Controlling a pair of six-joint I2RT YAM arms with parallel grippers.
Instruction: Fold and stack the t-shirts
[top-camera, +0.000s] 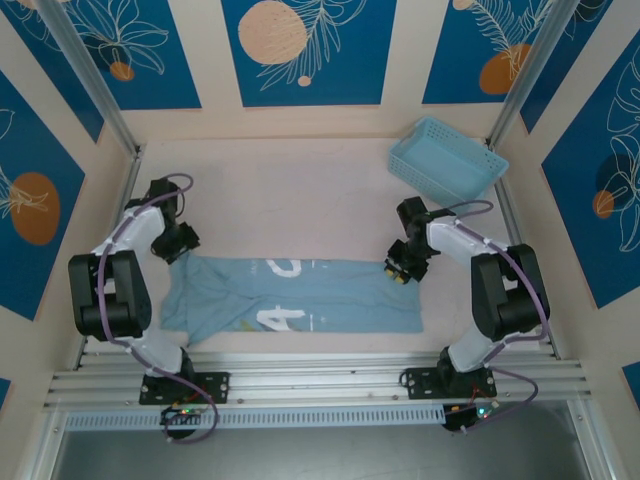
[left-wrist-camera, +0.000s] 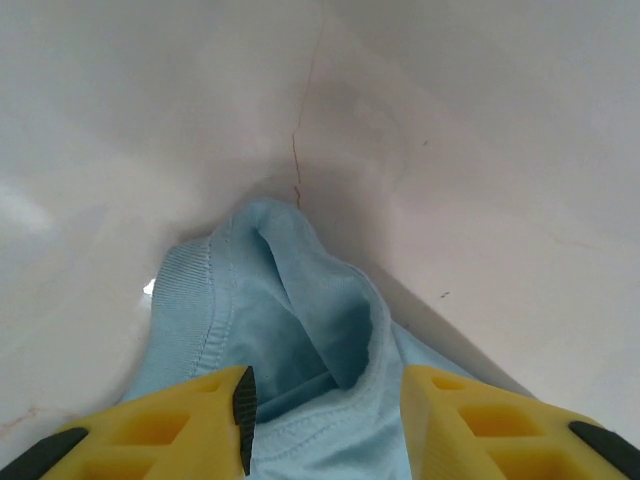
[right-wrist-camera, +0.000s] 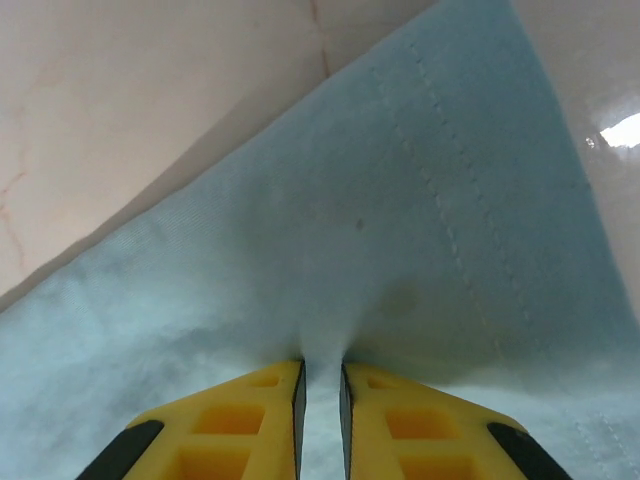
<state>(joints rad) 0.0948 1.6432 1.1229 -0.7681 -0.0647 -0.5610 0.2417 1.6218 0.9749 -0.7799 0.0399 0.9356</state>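
The t-shirt (top-camera: 300, 295) is laid on the table (top-camera: 300, 190) between the two arms as a long sky-blue band. Its white lettering is cut across by a lengthwise crease, so a first fold is judged to be made. The left end is rumpled and skewed, and the right end is squared more neatly. The crosswise folds that would bring the band down to a compact packet are judged to be left, and stacking is not yet begun. The light blue lattice basket (top-camera: 447, 158) is set tilted at the far right corner, well apart from the cloth. The left gripper (top-camera: 178, 243) is placed at the band's far left corner. Its yellow fingers (left-wrist-camera: 215, 415) are held spread, with a ribbed hem bunched loosely between them rather than squeezed. The right gripper (top-camera: 398, 265) is placed at the far right corner. Its fingers (right-wrist-camera: 260, 410) are brought almost together on a thin pucker of fabric, which appears to be pinched.
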